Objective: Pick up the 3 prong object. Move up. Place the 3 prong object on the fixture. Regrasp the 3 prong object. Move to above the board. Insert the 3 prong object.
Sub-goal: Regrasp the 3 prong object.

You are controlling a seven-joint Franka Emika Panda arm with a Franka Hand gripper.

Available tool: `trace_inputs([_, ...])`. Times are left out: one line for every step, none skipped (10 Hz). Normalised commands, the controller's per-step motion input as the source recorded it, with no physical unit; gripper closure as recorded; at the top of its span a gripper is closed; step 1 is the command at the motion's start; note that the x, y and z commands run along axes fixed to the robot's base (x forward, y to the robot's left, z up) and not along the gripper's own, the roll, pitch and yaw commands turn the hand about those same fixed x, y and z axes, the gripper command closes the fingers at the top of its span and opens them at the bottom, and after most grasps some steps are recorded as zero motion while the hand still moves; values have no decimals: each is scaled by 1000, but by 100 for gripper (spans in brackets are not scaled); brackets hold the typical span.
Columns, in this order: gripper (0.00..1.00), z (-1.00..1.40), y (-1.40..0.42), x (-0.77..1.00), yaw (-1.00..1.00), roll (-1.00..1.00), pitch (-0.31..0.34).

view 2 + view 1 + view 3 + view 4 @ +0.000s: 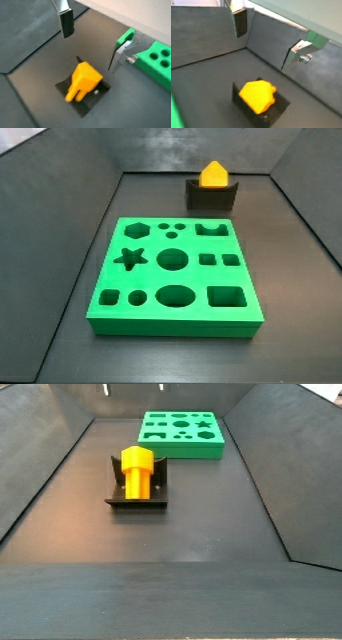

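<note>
Orange-yellow plastic, the 3 prong object sits cradled in the notch of the dark fixture, which stands on the grey counter near its far wall in a side view; its prongs show in the other side view and a wrist view, and its underside is hidden by the notch. The claw hangs above the piece, released, both fingers wide apart and touching nothing; its body is cut off by the frame. The green board lies mid-counter, every cutout vacant.
</note>
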Motion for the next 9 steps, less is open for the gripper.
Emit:
trace_inputs([0,-10,-24,35,51,1000,18])
trace_inputs([0,-14,-25,52,55,1000,31])
trace_inputs([0,-20,-27,72,61,1000,49])
trace_inputs([0,-17,-29,80,66,1000,62])
trace_inputs([0,-11,-34,93,79,1000,93])
trace_inputs([0,-20,-38,102,95,1000,117])
trace_inputs([0,-21,-38,103,128,969,148])
trace_inputs([0,-19,-43,102,136,839,144])
trace_inputs([0,-21,-45,104,158,522,124])
